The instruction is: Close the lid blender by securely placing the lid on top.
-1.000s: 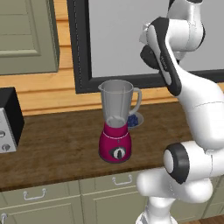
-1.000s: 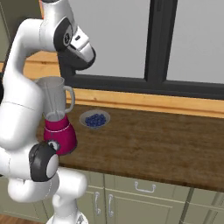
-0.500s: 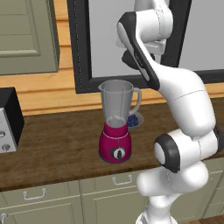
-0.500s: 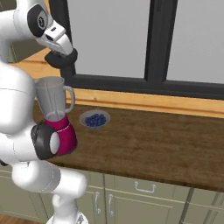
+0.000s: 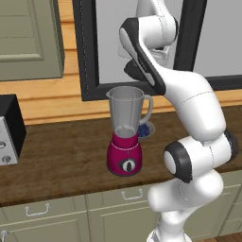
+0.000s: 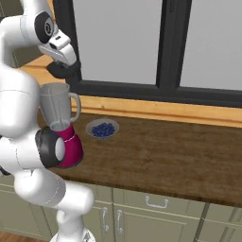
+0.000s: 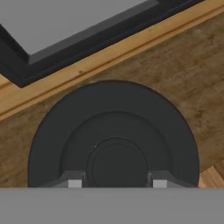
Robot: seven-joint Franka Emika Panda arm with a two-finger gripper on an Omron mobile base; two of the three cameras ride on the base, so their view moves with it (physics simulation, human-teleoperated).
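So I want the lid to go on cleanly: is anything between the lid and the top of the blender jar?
Nothing visible. The gripper holds the lid up by the window, and the blender has an open, uncovered mouth. The dish of blue bits sits low beside it.

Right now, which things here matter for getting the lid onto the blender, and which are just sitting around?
For the job:
- lid, held in the claw
- blender, jar mouth uncovered

Just lying about:
- dish of blue bits, on the counter beside the blender
- black-and-silver appliance, at the counter's left end
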